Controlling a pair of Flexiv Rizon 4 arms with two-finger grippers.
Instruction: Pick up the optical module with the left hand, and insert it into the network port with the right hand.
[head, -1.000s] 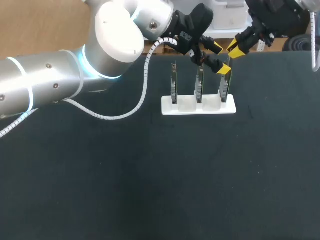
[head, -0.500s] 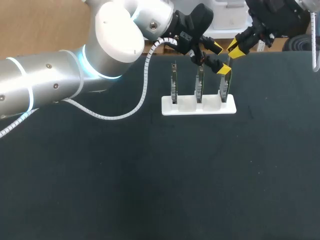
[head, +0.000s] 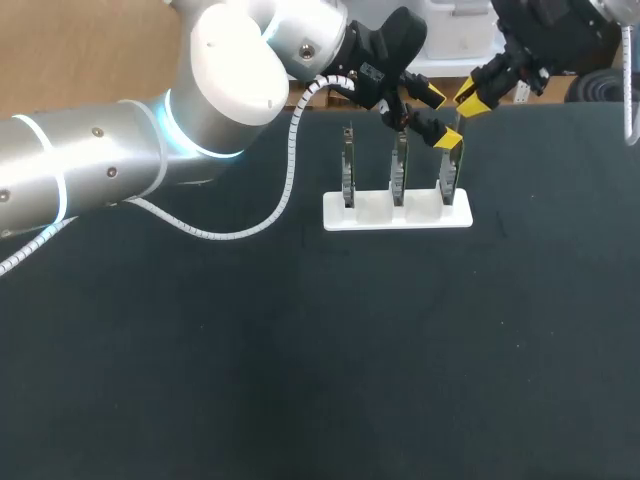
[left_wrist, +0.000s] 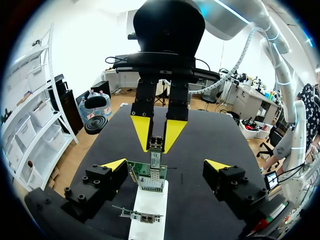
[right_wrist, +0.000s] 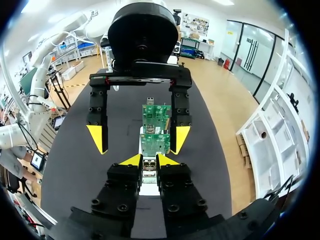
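The black table filled the head view. A white holder stood at about one o'clock from the table's middle, with three circuit boards upright in it. The left gripper hung over the right-hand board. The right gripper was close by, at two o'clock from the left one. The optical module was too small to pick out here.

In the left wrist view the left gripper stood wide open with nothing in it, its yellow tips either side of the holder's end. At its twelve o'clock the right gripper was closed on the optical module, pinching it from both sides. The module's free end met the network port on the nearest board. How deep it sat I could not tell.

In the right wrist view the right gripper had its tips nearly together on the module. The board was at its twelve o'clock, and the left gripper's open fingers flanked it.

The pick-up and handover looked done, and insertion was the step in hand. The next move would probably call for a straight push along the port's axis with the module kept square, followed by a release. The left arm would need to keep clear meanwhile.
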